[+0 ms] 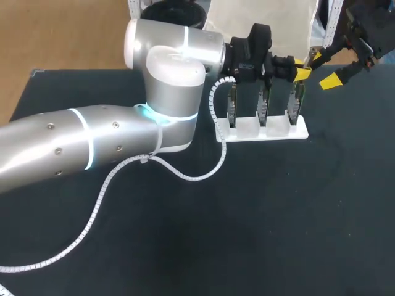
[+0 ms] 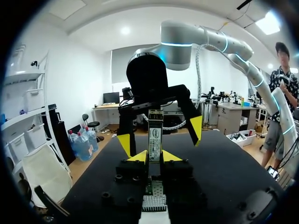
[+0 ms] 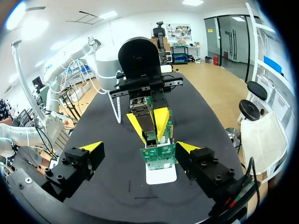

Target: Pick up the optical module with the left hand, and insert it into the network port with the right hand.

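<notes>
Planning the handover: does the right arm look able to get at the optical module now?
Probably yes: the right gripper is open facing the optical module, which juts past the left gripper; nothing visibly between.

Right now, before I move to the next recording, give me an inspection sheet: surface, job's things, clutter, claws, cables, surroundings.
Surface: black table.
Job's things: the optical module is held in the air above the boards in the white rack. It is not seated.
Clutter: nothing seen.
Claws: the left claw is shut on the optical module. The right claw is open, with a finger on either side of the module and apart from it.
Cables: a white spiral conduit hangs in a loop from the left arm.
Surroundings: a room with a person standing nearby, shelves and desks.
</notes>
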{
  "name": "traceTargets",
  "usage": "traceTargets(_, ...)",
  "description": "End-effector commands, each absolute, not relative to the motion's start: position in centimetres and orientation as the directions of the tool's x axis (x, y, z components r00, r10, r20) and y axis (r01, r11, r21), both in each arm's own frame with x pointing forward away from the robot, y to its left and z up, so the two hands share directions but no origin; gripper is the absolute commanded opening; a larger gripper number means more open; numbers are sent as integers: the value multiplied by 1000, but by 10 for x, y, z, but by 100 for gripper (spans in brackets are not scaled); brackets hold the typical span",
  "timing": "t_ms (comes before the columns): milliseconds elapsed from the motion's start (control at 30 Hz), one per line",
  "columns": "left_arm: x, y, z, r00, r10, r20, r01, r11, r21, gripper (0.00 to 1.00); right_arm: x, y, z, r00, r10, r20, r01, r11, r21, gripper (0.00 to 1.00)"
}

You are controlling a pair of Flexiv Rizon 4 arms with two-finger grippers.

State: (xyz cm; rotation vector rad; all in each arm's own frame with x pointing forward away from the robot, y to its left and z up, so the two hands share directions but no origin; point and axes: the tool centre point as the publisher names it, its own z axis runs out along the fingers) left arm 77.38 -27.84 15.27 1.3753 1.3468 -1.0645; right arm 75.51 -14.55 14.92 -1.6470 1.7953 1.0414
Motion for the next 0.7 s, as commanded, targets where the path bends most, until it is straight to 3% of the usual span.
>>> traceTargets(33,777,-279,152,32,218,-975,999,2,34,0,753,-145,149,-155,-607,-779,-979,-13,204,100)
traceTargets(700,777,-279,152,32,218,-975,999,2,34,0,775,-154,174,-110,-601,-792,-993,35,111,100)
